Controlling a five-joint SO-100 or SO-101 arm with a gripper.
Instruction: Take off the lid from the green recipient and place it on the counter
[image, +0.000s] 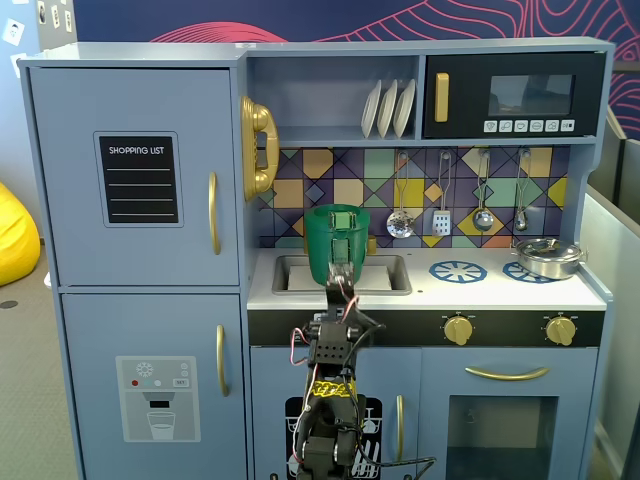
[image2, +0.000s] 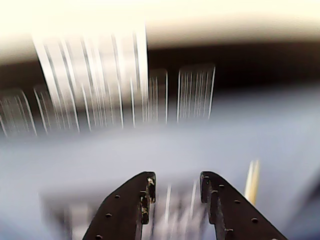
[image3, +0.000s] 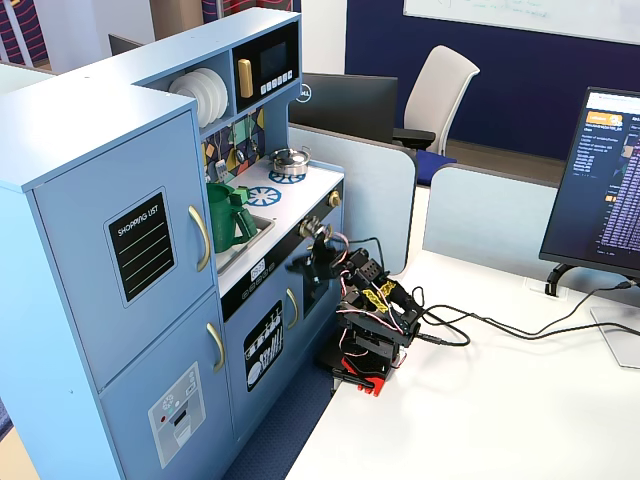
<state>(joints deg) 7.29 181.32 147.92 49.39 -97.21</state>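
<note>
The green recipient (image: 337, 240) stands upright in the sink recess of the pale counter (image: 500, 292); a fixed view from the side shows the recipient (image3: 224, 216) behind the counter's front edge. Its top is a flat dark-green band, and I cannot tell the lid apart from the pot. My gripper (image: 341, 272) is raised in front of the pot, close to the kitchen's front edge (image3: 322, 238). In the blurred wrist view the gripper (image2: 176, 187) is open with nothing between its dark fingers (image2: 145, 192), facing the black strip and blue doors under the counter.
A silver pan (image: 548, 258) sits on the right burner, and another burner ring (image: 458, 271) lies between it and the sink. Gold knobs (image: 458, 328) stick out of the black front strip. Utensils hang on the back wall. A monitor (image3: 610, 190) and cables lie on the white table.
</note>
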